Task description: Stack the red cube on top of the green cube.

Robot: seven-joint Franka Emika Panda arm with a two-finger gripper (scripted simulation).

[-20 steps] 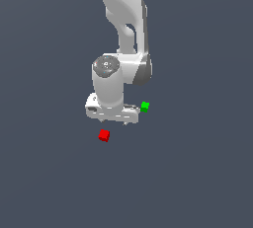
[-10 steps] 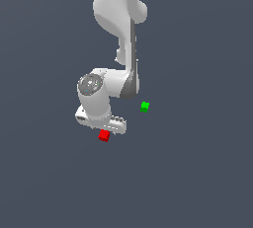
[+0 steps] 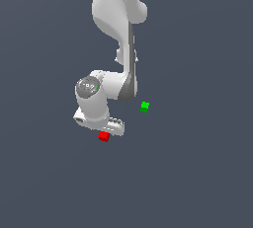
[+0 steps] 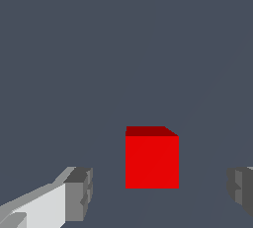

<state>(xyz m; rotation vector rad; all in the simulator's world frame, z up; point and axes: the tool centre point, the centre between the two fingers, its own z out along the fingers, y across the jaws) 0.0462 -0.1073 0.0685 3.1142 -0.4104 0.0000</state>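
The red cube (image 4: 151, 162) lies on the floor between the gripper's (image 4: 158, 192) wide-spread fingers (image 4: 79, 192), untouched; the green cube (image 3: 145, 106) sits apart, toward the exterior view's right; judged step: approach to grasp; next, lower and close; arm bent steeply downward over it.

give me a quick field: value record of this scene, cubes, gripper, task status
red cube: on the floor, between the open fingers, not touched
green cube: on the floor, apart from the red cube, toward the exterior view's right and farther up in that view
gripper: open, fingers either side of the red cube, wide gaps on both sides
arm: white, reaching down over the red cube
floor: plain dark grey
task status: red cube not grasped, not stacked
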